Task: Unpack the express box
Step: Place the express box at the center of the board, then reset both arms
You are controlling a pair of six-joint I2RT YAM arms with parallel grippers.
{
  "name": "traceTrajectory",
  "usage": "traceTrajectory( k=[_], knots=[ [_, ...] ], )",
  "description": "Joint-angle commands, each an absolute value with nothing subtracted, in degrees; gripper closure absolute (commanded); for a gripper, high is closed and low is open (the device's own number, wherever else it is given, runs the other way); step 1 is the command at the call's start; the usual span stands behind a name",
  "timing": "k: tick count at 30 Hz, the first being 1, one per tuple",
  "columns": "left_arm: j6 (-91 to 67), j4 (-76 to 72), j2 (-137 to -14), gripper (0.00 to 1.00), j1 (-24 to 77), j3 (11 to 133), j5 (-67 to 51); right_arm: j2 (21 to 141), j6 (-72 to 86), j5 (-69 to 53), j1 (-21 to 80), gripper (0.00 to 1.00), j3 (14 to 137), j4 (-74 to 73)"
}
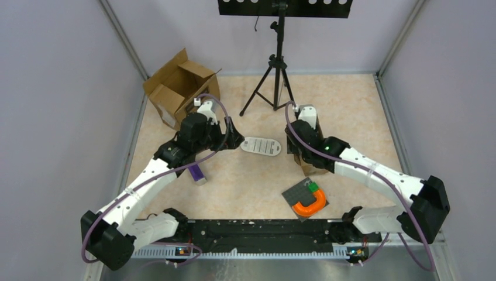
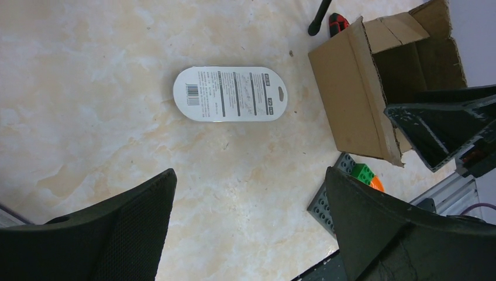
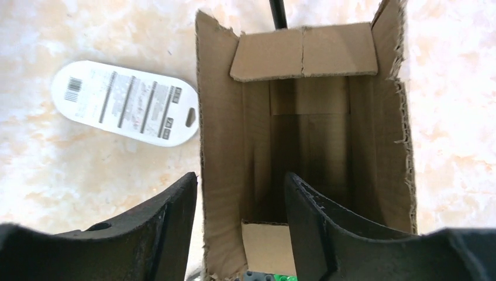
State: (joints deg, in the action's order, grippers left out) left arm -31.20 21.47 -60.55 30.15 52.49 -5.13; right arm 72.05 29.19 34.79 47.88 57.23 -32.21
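Observation:
A small open cardboard box (image 1: 314,168) lies right of centre, and its inside (image 3: 327,117) looks empty. My right gripper (image 3: 240,175) is open and straddles the box's left wall, with one finger outside and one inside. It also shows in the top view (image 1: 305,153). A white oval card package (image 1: 261,146) lies on the floor left of the box, printed side up (image 2: 229,93). My left gripper (image 2: 250,172) is open and empty, hovering above bare floor near that package, and shows in the top view (image 1: 234,138).
A bigger open cardboard box (image 1: 175,88) stands at the back left. A tripod (image 1: 275,76) stands at the back centre. A purple item (image 1: 197,173) lies under the left arm. A grey baseplate (image 1: 295,193) with an orange U piece (image 1: 310,205) and a green brick lies near front.

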Motion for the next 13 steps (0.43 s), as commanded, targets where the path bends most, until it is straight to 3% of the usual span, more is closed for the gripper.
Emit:
traceTrajectory(
  k=[1,4,13],
  knots=[
    [-29.7,18.7,-60.7,0.02,30.4,53.7,-6.7,66.8,30.1,32.9,48.3,0.44,62.3,-31.3],
    [-29.7,18.4,-60.7,0.02,30.4,53.8,-6.8,64.8,29.9,32.7,48.3,0.34,64.2,-32.5],
    [-29.3,17.8,-60.0,0.01,30.3,54.9,-6.9,59.0,28.4,31.4,48.3,0.24,66.8,-32.2]
  ],
)
